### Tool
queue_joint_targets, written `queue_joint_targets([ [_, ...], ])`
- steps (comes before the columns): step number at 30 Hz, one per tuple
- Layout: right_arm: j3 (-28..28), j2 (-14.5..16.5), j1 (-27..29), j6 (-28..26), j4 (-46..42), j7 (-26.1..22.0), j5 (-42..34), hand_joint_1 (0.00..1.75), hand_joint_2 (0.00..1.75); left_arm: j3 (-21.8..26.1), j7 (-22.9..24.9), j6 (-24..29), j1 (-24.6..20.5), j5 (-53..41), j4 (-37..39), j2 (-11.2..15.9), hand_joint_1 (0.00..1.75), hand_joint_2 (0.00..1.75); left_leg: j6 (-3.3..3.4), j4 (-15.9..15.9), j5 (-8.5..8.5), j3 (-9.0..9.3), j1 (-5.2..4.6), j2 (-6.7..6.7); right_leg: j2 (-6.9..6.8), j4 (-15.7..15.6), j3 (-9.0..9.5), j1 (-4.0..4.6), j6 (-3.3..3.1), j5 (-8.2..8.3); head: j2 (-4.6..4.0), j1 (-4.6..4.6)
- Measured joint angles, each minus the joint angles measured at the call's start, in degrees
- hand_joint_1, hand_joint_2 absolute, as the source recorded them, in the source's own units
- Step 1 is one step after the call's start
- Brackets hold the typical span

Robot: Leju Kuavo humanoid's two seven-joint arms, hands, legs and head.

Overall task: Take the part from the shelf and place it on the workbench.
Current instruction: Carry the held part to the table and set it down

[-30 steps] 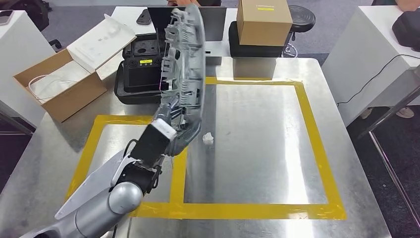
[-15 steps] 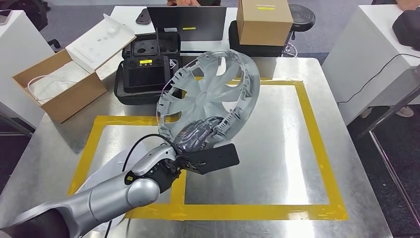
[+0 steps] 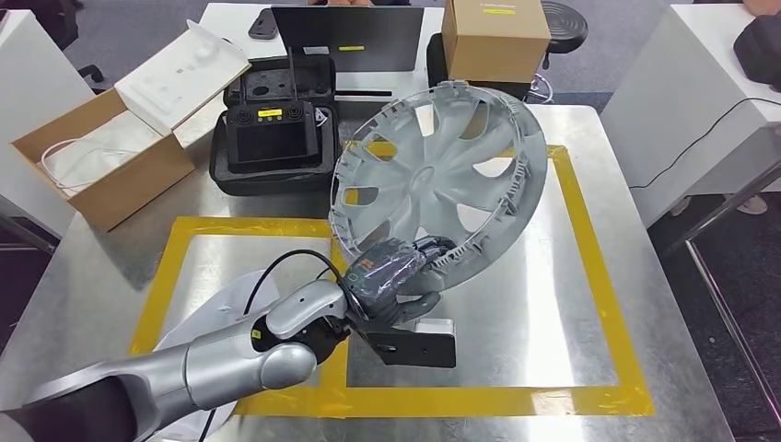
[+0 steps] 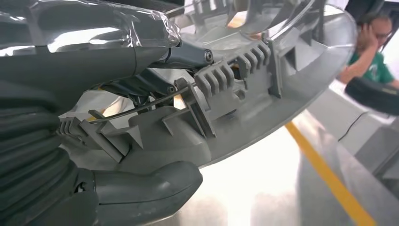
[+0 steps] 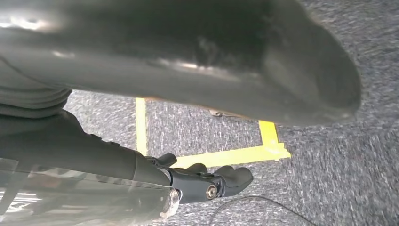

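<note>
A: Working from the left, what did we record first?

B: We noted the left hand (image 3: 396, 276), fingers curled around the lower rim of the part (image 3: 433, 180), a grey wheel cover. The wrist view confirmed the thumb (image 4: 141, 193) under the rim and the fingers (image 4: 188, 54) over the ribbed inner edge.

A: And where was the part?

B: We logged it tilted above the desk (image 3: 571, 304), inside the yellow tape outline (image 3: 589, 267), its lower edge near the surface. We could not tell whether it touched.

A: Which step did we judge to be in hand?

B: Placement. We judged that the next move called for lowering the part flat within the outline, then releasing the rim.

A: The right hand?

B: We saw the right hand (image 5: 207, 181) hanging over the carpet, fingers extended, holding nothing.
</note>
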Motion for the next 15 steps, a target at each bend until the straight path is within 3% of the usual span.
queue_joint_targets([
  [8, 1.48, 0.05, -2.11, 1.38, 0.01, 2.56, 3.25, 0.00, 0.00, -1.10, -5.54, 1.35, 0.08, -2.86, 5.80, 0.53, 1.75, 1.75, 0.20, 0.00, -0.04, -0.01, -0.06, 0.23, 0.05, -0.24, 0.02, -0.01, 0.06, 0.13, 0.00, 0.01],
  [15, 2.82, 0.11, -2.83, 1.76, 0.01, 2.92, 3.65, 0.00, 0.00, -1.82, -1.29, -6.73, -0.42, 3.35, 10.32, 0.62, 1.75, 1.75, 0.32, 0.00, 0.04, 0.02, -0.06, 0.20, 0.05, -0.28, 0.02, 0.00, 0.15, 0.20, 0.00, 0.01],
])
